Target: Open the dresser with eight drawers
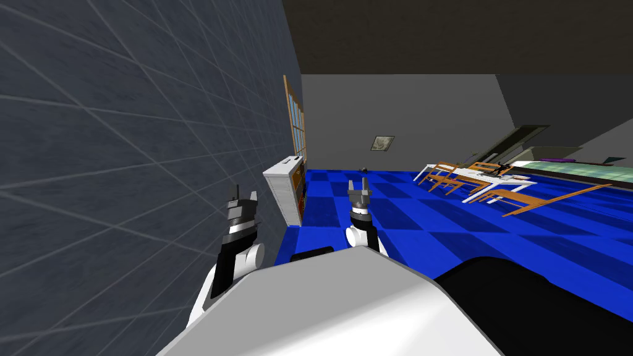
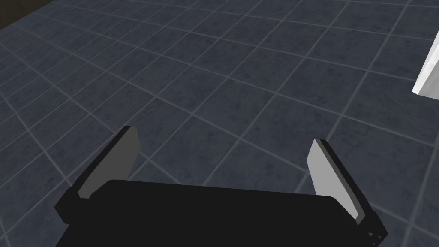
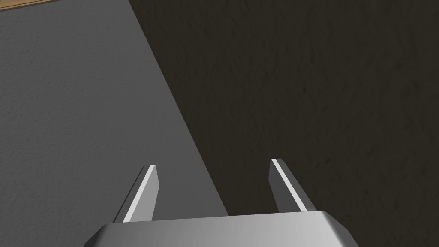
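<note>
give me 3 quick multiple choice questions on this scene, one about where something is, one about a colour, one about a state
1. Where does the white cabinet stand?
A against the tiled grey wall
B out in mid-room
C behind the robot

2. What colour is the floor?
A red
B blue checks
C green

3. How is the left gripper?
A shut on a handle
B open and empty
C shut on a cup

Answers:
1 A, in the head view it sits right along the tiles.
2 B, it shows light and dark blue squares.
3 B, its jaws stand wide apart with only wall between them.
</note>
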### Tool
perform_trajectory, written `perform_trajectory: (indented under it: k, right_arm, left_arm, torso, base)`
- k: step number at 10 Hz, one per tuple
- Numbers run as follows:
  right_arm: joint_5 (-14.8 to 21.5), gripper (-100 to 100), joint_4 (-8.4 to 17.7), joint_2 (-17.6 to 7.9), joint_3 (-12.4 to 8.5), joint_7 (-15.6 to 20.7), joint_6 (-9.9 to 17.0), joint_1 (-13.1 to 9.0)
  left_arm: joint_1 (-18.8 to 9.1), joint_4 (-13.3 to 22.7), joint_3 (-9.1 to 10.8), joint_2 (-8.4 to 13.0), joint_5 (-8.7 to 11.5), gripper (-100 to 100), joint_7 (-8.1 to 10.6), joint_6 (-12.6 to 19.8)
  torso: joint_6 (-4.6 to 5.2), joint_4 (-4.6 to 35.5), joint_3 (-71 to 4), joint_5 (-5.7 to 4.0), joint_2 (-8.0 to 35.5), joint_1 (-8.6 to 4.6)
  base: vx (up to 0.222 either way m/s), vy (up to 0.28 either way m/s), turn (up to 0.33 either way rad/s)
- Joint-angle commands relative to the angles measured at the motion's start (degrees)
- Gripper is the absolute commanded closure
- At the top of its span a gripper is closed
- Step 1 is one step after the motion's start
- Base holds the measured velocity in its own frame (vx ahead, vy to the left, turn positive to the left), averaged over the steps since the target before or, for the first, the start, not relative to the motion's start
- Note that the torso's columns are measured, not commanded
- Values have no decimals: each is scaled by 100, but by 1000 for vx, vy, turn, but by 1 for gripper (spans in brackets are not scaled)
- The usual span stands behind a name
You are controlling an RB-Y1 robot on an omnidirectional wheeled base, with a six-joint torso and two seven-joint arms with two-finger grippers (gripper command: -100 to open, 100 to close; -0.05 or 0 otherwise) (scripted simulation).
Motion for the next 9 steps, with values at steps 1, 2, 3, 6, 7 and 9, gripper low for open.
perform_trajectory:
  k: [1,2,3,6,7,9]
  right_arm:
    - [0,0,0,0,0,0,0,0]
    - [0,0,0,0,0,0,0,0]
    - [0,0,-1,0,0,0,0,0]
    - [0,0,-1,0,0,0,0,0]
    - [0,0,-2,0,0,0,0,0]
    - [0,0,-2,0,0,0,-1,0]
  left_arm:
    - [0,0,0,0,0,0,0,0]
    - [0,0,0,0,0,0,0,0]
    - [0,-1,0,0,0,0,0,0]
    - [0,-1,0,0,0,0,0,0]
    - [0,-1,0,0,0,0,0,-1]
    - [0,-2,0,0,0,0,0,-1]
  torso:
    - [0,235,-467,0,232,0]
    - [0,600,-1200,0,597,0]
    - [0,1006,-2014,0,1003,0]
    - [0,2268,-4536,0,2269,0]
    - [0,2691,-5381,0,2692,0]
    - [0,3537,-7073,0,3539,0]
  base:
    - [0,0,0]
    - [0,0,0]
    - [0,0,0]
    - [0,0,0]
    - [0,0,0]
    - [0,0,0]
